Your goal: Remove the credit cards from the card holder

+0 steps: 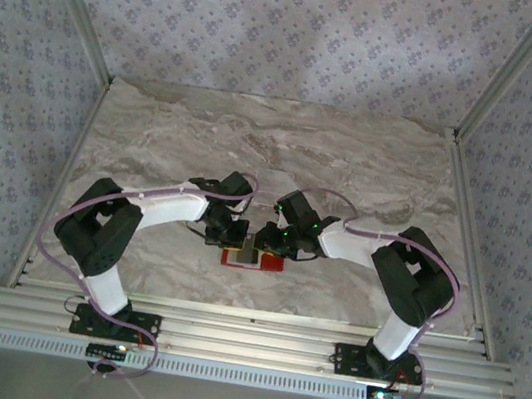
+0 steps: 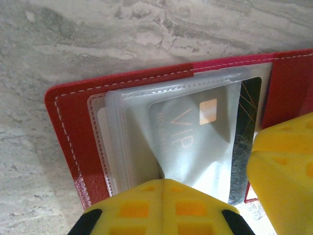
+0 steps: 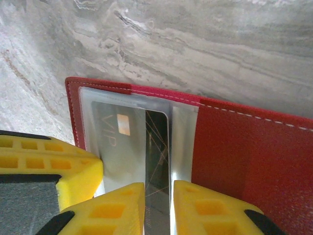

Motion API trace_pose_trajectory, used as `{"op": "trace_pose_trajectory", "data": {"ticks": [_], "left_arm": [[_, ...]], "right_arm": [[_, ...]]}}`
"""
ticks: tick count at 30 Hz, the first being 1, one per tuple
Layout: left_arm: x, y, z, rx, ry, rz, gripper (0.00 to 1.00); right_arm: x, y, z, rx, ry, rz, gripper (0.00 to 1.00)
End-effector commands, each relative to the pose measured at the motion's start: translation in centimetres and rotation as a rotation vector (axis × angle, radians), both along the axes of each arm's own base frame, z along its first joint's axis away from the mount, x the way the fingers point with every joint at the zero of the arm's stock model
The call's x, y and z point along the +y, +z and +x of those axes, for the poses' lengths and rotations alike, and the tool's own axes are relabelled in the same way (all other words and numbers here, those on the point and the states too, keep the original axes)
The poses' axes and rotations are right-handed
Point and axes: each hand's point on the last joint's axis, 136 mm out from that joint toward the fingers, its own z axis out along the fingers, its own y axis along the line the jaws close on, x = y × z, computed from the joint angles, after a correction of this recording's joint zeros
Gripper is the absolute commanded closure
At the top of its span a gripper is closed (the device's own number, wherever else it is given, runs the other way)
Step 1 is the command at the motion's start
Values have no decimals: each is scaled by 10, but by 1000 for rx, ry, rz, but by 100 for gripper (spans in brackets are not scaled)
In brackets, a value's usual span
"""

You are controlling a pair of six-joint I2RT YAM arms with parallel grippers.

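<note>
The card holder (image 1: 252, 261) lies open on the table (image 1: 256, 137). We judge the left claw (image 2: 161, 185) is pressed together on the clear pocket (image 2: 139, 132) to gape it, with the credit cards (image 2: 190, 147) just ahead. The right claw (image 3: 159, 196) narrowly straddles the dark card (image 3: 157, 142) — gripping or not, we cannot tell.

L arm (image 1: 158, 208) and R arm (image 1: 360, 243) rise from bases at the near edge, elbows bowed outward, forearms angled in so the wrists meet over mid worktop (image 1: 353, 163). L pincer (image 1: 236, 236) and R pincer (image 1: 270, 242) point steeply down, tips just beside each other. L pincer's yellow fingers (image 2: 146, 208) are pressed tight together. R pincer's fingers (image 3: 117, 210) stand a narrow slot apart. Each wrist cam catches the other pincer's finger close alongside.
</note>
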Motion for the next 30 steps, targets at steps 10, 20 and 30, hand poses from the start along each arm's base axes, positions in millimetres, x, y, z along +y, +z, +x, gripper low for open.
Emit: {"op": "trace_pose_trajectory", "data": {"ticks": [10, 20, 30], "left_arm": [[12, -24, -11, 48, -32, 100, 95], [16, -23, -13, 50, -35, 113, 95], [19, -21, -12, 46, -35, 128, 95]], "right_arm": [[4, -11, -2, 40, 17, 90, 81], [-3, -6, -4, 23, 16, 133, 91], [-18, 12, -1, -22, -8, 135, 97]]}}
